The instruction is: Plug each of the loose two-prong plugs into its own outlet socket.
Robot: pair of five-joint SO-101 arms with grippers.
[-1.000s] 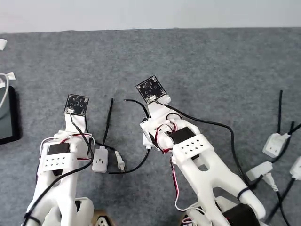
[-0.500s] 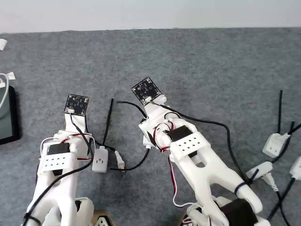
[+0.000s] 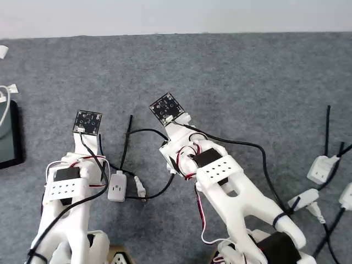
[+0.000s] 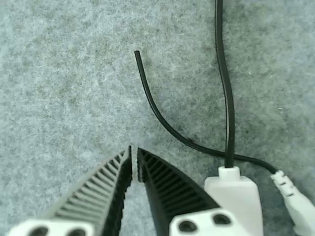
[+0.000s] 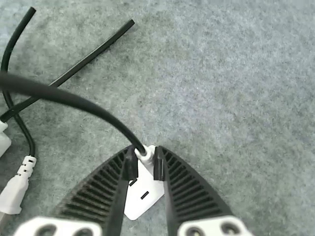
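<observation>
Right hand gripping white socket, left hand closed

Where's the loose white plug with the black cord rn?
In the high view, the white plug lies on the grey carpet beside the white outlet socket, between the left arm and the right arm.

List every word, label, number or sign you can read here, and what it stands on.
None can be read.
The held outlet socket in the right gripper has two slots but no print.
The left arm's camera board, the right arm's camera board, the loose outlet socket on the table and the dark device at its edge carry no legible marks.
</observation>
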